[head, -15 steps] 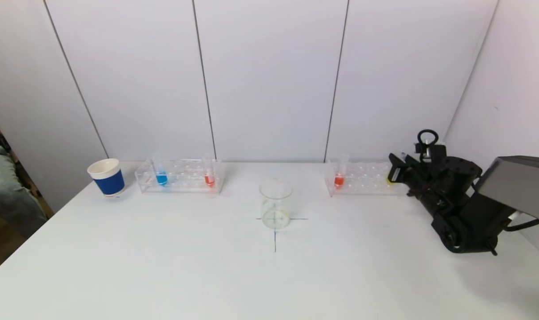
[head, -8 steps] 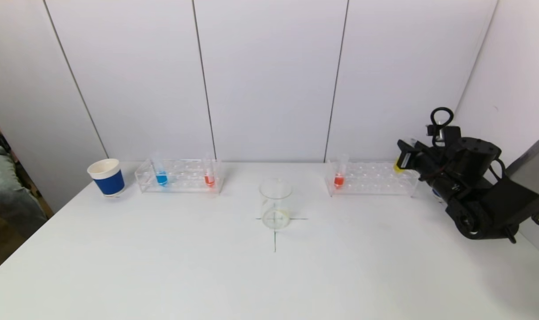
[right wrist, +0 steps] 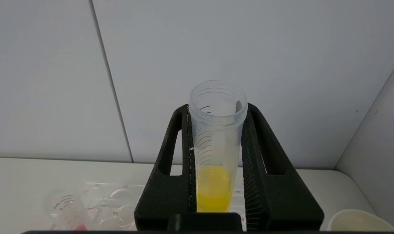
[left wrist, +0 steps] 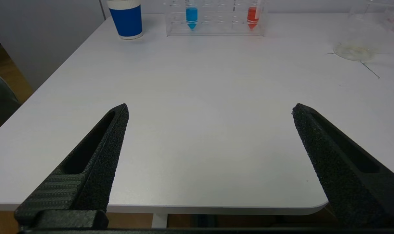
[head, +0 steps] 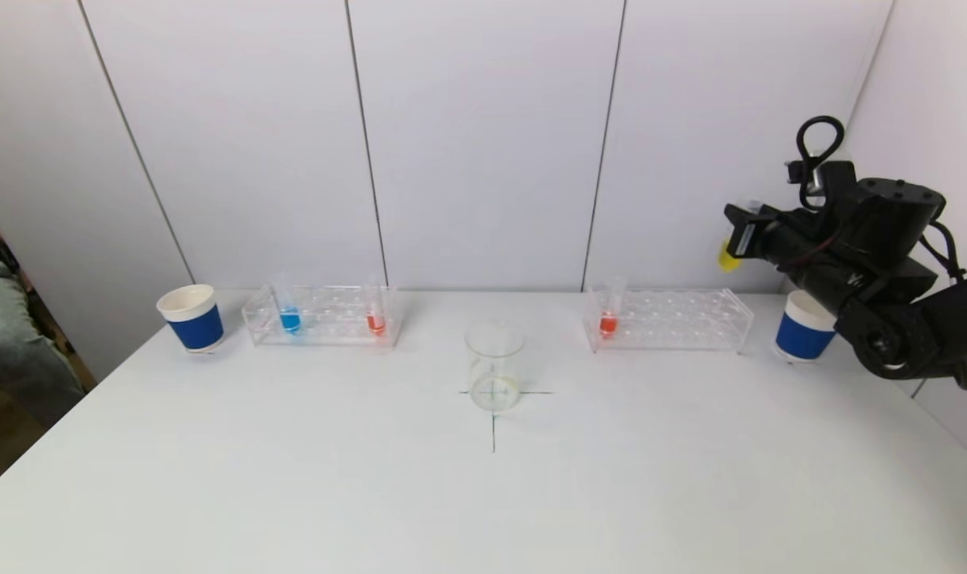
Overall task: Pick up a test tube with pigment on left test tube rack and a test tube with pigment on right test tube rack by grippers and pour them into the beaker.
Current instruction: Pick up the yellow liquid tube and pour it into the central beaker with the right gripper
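Right gripper [right wrist: 216,156]: you clenched its fingers [right wrist: 253,169] on the clear yellow-pigment test tube [right wrist: 215,152], upright.
Left gripper [left wrist: 209,110]: released.
Advice: you needed it level until over the clear glass beaker [head: 494,365].

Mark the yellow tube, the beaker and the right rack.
yellow tube [right wrist: 214,190]: right wrist view, on the yellow pigment in its lower part.
beaker [head: 494,368]: head view, on its glass wall.
right rack [head: 682,319]: head view, on its clear top plate.
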Motion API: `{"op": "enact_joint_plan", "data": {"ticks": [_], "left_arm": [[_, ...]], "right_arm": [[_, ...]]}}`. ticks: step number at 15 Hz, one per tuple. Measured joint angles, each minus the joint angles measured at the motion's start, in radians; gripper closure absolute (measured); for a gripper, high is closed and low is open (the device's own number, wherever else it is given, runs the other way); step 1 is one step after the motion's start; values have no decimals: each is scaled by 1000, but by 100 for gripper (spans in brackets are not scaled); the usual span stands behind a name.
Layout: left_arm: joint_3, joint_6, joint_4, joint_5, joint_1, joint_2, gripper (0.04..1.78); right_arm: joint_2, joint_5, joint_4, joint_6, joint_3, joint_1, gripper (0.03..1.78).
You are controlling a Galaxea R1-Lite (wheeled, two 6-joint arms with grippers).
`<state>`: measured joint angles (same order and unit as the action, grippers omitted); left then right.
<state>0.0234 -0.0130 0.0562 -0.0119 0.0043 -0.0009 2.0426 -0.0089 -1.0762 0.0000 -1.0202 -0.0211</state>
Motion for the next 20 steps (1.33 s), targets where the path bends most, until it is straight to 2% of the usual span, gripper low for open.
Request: {"op": "enact_joint_plan", "data": {"ticks": [7,12,14,16,20], "left_arm": [[0,0,0,0,0,0,6],[0,0,0,0,0,0,6],[0,0,0,0,0,0,6],[0,0,0,0,0,0,6],[0,0,0,0,0,0,6]], "right_arm": [[-131,59,360,-26,-220,-55,135],[-171,106,676,-64,-490,-153,135],[-173,143,794,-94,-575,-212,135],[-169,192,846,-124,-626,-269,135],[-140,206,852,-266,-658,-347,135]]}}
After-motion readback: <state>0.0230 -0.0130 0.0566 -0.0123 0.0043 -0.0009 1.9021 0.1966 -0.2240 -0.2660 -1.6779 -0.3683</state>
